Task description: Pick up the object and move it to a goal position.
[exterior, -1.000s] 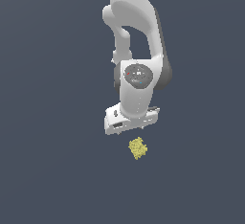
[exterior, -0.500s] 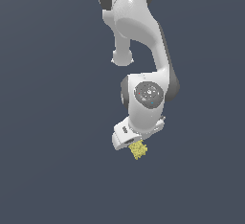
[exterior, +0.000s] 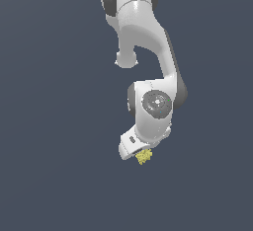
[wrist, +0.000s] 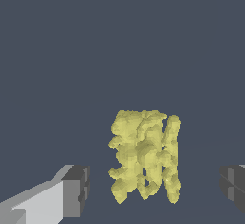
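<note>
Wrist view had the end effector (wrist: 154, 189) spread wide, nothing gripped: one dark pad (wrist: 76, 191) on each side of the object (wrist: 145, 155), both with clear gaps. Versus a second earlier, when it hung above and apart from the object, the arm (exterior: 150, 77) had come down nearer, but the fingers were still above the chunk. Exterior view showed it just under the hand. Not yet low enough to close; lift and goal move not yet done.

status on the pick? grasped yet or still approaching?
Done: the gripper is over the yellow chunk, still coming down to it. In hand: wrist view shows both fingertips open with gaps either side, so no grasp yet. Left: close, lift, carry to the goal; no goal marker shows in either view.
</note>
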`<state>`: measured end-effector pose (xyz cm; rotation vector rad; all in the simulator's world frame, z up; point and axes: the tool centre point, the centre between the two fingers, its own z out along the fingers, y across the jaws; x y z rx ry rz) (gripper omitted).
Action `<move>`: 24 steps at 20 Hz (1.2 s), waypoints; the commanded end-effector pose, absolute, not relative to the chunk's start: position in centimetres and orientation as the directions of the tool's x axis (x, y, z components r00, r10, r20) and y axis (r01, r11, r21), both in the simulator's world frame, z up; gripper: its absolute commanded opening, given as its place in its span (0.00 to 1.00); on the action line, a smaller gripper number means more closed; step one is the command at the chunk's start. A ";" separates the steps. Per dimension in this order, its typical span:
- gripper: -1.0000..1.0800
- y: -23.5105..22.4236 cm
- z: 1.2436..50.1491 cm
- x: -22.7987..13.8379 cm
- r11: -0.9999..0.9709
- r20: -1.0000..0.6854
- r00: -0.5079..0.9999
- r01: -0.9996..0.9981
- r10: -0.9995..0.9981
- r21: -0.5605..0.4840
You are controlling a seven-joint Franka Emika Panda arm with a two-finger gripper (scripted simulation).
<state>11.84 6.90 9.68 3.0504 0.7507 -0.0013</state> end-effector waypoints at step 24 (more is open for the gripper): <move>0.00 7.0 4.7 11.9 -0.884 0.000 0.884 0.467 0.467 0.000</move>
